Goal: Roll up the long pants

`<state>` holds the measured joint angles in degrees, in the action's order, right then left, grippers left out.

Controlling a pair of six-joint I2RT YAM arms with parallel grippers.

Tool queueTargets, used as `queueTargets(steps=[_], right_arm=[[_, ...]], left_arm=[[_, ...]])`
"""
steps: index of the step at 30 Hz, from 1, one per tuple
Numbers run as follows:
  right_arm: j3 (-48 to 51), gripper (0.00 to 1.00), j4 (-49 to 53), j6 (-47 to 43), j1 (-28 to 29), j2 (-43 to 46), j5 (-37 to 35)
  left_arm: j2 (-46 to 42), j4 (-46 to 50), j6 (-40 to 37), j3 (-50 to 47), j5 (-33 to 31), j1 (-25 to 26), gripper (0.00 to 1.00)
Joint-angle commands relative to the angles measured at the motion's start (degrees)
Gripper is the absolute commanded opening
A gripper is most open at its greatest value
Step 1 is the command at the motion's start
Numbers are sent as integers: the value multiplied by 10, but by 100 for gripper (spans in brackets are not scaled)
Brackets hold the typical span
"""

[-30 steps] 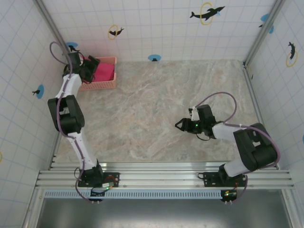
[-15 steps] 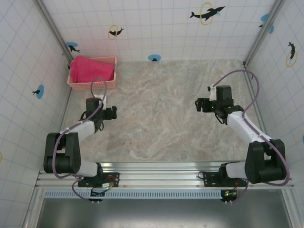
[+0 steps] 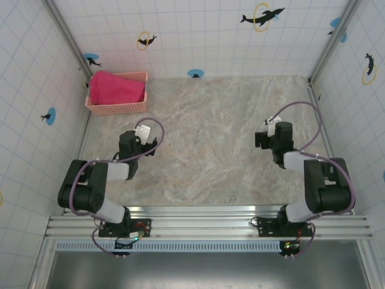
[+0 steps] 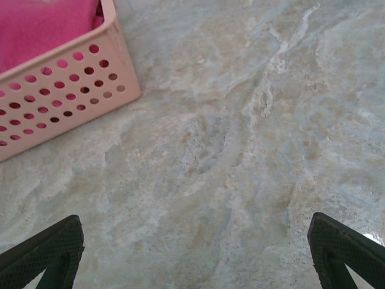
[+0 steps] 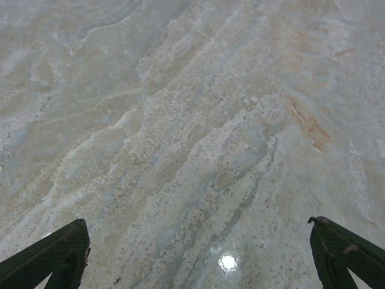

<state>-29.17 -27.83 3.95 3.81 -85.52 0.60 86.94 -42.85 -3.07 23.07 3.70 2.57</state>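
— Seen from above, the bright magenta cloth long pants point(image 3: 116, 87) lie bundled in the pale pink perforated plastic basket point(image 3: 118, 109), at ten o'clock on the marbled table point(image 3: 210, 126).

— The wrist views add both sets of jaws spread wide: the left pincer point(image 4: 195, 248) with the basket at eleven o'clock, the right pincer point(image 5: 198, 248) over bare table.

— A second ago the left one hung over the basket. That arm has drawn back.

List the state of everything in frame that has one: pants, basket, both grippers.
long pants: bunched up inside the basket, not laid out on the table.
pink mesh basket: upright at the far left corner of the table, holding the pants.
left gripper: open, empty, above bare tabletop near the basket.
right gripper: open, empty, above bare tabletop.
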Motion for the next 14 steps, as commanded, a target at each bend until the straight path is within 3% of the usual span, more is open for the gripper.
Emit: queueTargets(steps=[1, 2, 3, 4, 14], right_arm=[[75, 98, -220, -39, 14, -16, -8], [102, 98, -303, -39, 19, -33, -23], [108, 98, -304, -40, 20, -23, -21], [96, 98, -232, -44, 20, 0, -22], [55, 98, -182, -31, 28, -15, -71]], left_arm=[[-3, -35, -17, 4, -5, -2, 97], [-1, -41, -16, 3, -5, -2, 98], [-2, -36, -17, 4, -5, -1, 97], [-2, -41, -17, 2, -7, -2, 97], [-1, -36, -17, 5, -6, -2, 97]])
